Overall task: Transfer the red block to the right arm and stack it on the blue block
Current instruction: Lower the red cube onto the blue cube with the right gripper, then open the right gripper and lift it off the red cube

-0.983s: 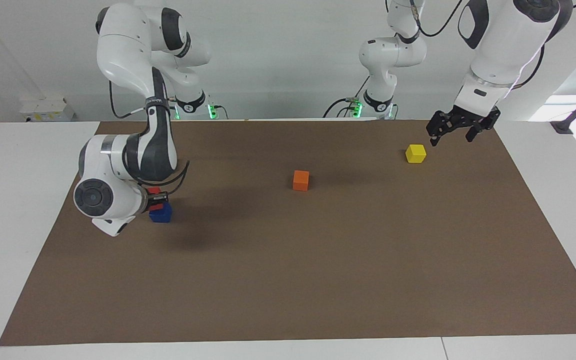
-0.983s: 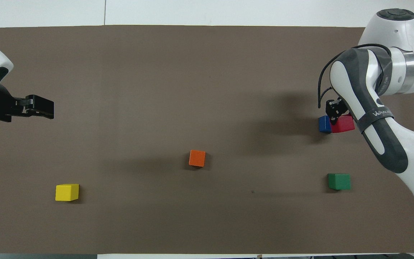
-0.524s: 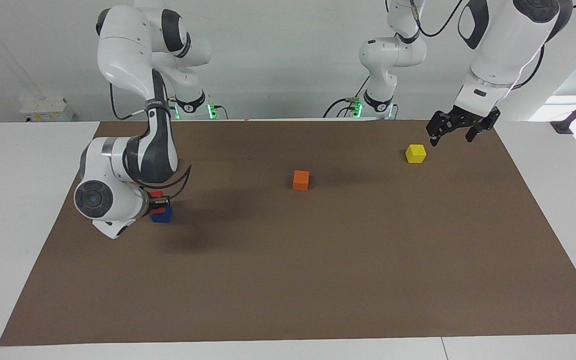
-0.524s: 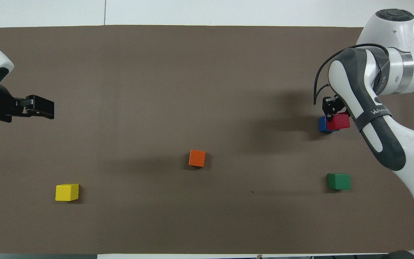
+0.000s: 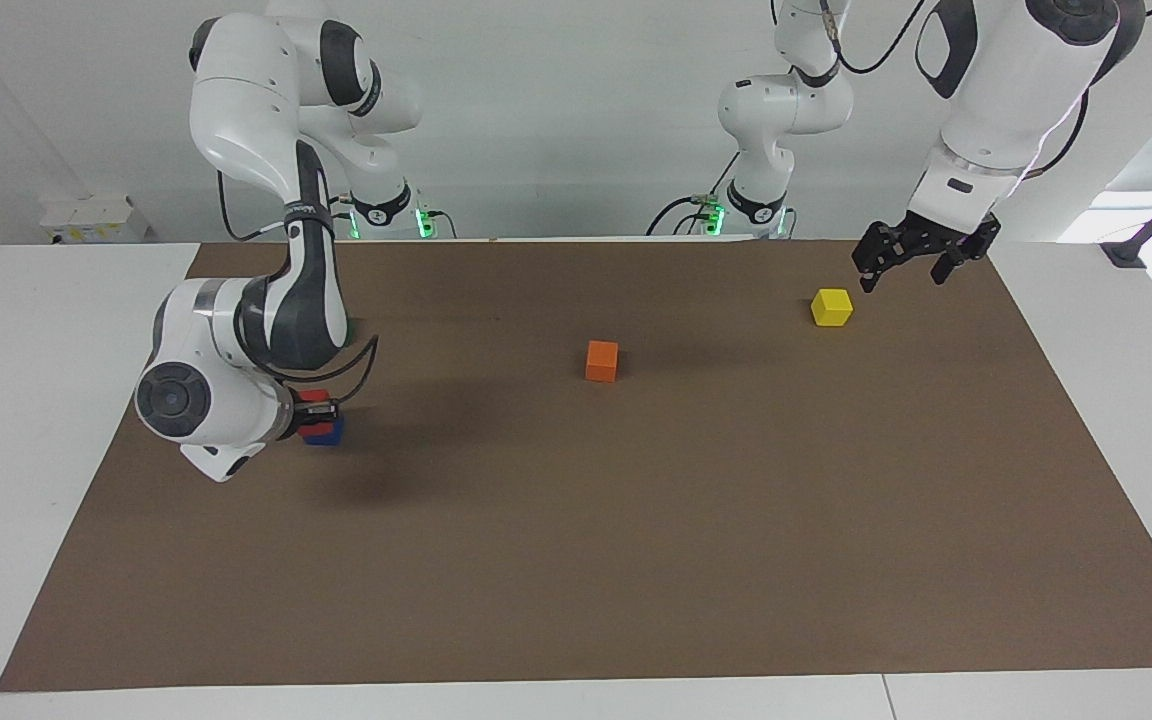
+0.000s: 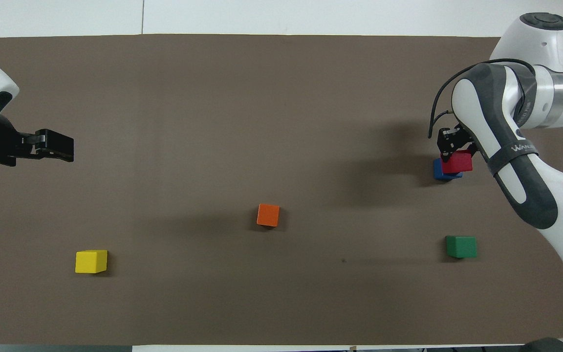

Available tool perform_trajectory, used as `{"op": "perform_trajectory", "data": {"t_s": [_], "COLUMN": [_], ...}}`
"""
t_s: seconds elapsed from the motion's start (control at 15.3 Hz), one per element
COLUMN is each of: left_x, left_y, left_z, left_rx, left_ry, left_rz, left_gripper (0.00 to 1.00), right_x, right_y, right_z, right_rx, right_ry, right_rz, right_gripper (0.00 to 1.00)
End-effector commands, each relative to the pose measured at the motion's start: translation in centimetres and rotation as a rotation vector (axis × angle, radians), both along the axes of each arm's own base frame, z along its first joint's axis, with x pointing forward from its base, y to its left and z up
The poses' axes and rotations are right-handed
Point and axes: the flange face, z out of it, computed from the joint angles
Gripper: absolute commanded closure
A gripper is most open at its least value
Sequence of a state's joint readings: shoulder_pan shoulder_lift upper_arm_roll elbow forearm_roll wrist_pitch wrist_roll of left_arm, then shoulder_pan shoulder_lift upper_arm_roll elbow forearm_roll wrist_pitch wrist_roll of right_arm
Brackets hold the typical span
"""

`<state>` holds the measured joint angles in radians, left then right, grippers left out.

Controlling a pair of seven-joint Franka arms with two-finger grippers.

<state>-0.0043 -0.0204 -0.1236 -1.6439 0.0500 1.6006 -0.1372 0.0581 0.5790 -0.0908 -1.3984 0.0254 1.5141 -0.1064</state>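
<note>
One step remains: the right gripper (image 5: 319, 411), fingers clamped on the red block (image 6: 456, 162), holds it directly over the blue block (image 6: 439, 170), unreleased. The left gripper (image 5: 918, 258) waits spread wide and empty above bare table, well apart from the blue block.

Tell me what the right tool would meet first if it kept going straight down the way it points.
Probably the blue block: the right tool, shut on the red block, points down over it, so the red block's underside would land there first. The remaining gap is hard to judge.
</note>
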Motion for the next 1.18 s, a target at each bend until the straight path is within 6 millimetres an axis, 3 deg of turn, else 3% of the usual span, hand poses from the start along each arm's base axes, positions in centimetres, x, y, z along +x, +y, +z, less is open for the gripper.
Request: {"op": "perform_trajectory", "data": {"t_s": [0.0, 0.07, 0.13, 0.2, 0.26, 0.46, 0.66, 0.98, 1.11], "left_x": [-0.6, -0.6, -0.6, -0.6, -0.7, -0.8, -0.8, -0.8, -0.8], "left_y": [0.2, 0.2, 0.0, -0.1, 0.1, 0.2, 0.2, 0.2, 0.2], "left_z": [0.3, 0.3, 0.3, 0.2, 0.1, 0.1, 0.1, 0.2, 0.2], "left_rx": [-0.016, -0.016, -0.016, -0.016, -0.015, -0.015, -0.015, -0.015, -0.015], "left_ry": [-0.009, -0.009, -0.009, -0.005, 0.0, 0.001, 0.003, 0.001, 0.001], "left_rz": [-0.007, -0.007, -0.009, -0.01, -0.007, -0.005, -0.005, -0.004, -0.005], "left_gripper": [0.0, 0.0, 0.0, 0.0, 0.0, 0.0, 0.0, 0.0, 0.0], "right_x": [-0.1, -0.1, -0.1, -0.1, -0.1, -0.1, -0.1, -0.3, -0.3], "right_y": [-0.3, -0.2, -0.3, -0.2, -0.3, -0.3, -0.4, -1.0, -1.0], "right_z": [-1.1, -1.1, -1.1, -1.1, -1.1, -1.1, -1.1, 0.3, 2.1], "right_rx": [0.016, 0.016, 0.016, 0.017, 0.017, 0.016, 0.016, 0.019, 0.019], "right_ry": [-0.01, -0.012, -0.015, -0.015, -0.015, -0.016, -0.015, 0.001, -0.016], "right_rz": [-0.038, -0.036, -0.036, -0.035, -0.036, -0.038, -0.039, -0.047, -0.045], "right_gripper": [1.0, 0.95, 0.77, 0.5, 0.37, 0.26, 0.02, 0.0, 0.0]}}
